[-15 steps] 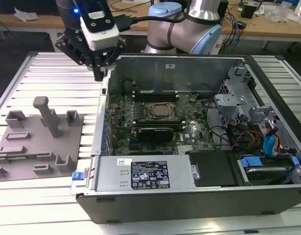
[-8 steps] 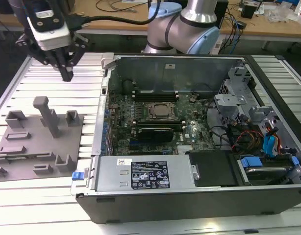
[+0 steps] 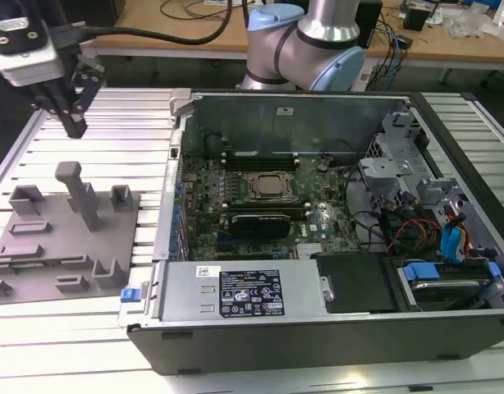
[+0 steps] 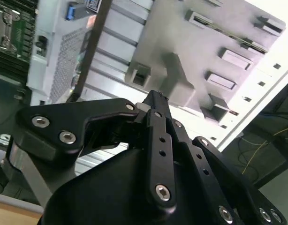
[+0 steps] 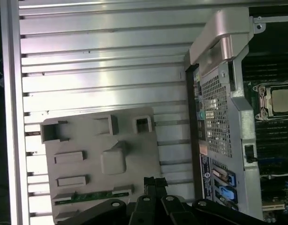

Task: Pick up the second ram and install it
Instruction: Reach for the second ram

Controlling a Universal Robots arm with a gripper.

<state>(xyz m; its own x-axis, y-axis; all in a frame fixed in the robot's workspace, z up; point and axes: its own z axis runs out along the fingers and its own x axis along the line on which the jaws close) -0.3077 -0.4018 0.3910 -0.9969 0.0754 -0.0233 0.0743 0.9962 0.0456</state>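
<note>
Hung above the grey fixture tray [image 3: 67,246], at the exterior view's left of the open computer case [image 3: 318,349], with the gripper [image 3: 75,125] pinched tight — clamped on nothing. Found the second ram [image 5: 90,196] standing on its long edge between two slotted holders on the tray in the first wrist view — ungripped.

Arm [image 3: 318,41] extends toward the exterior view's left. End effector [image 3: 73,123] points downward, its fingers [image 4: 158,126] apparently pressed together at the tips.

Tray [image 5: 140,157] beside case [image 5: 219,93], ram [image 5: 90,197] seemingly within
</note>
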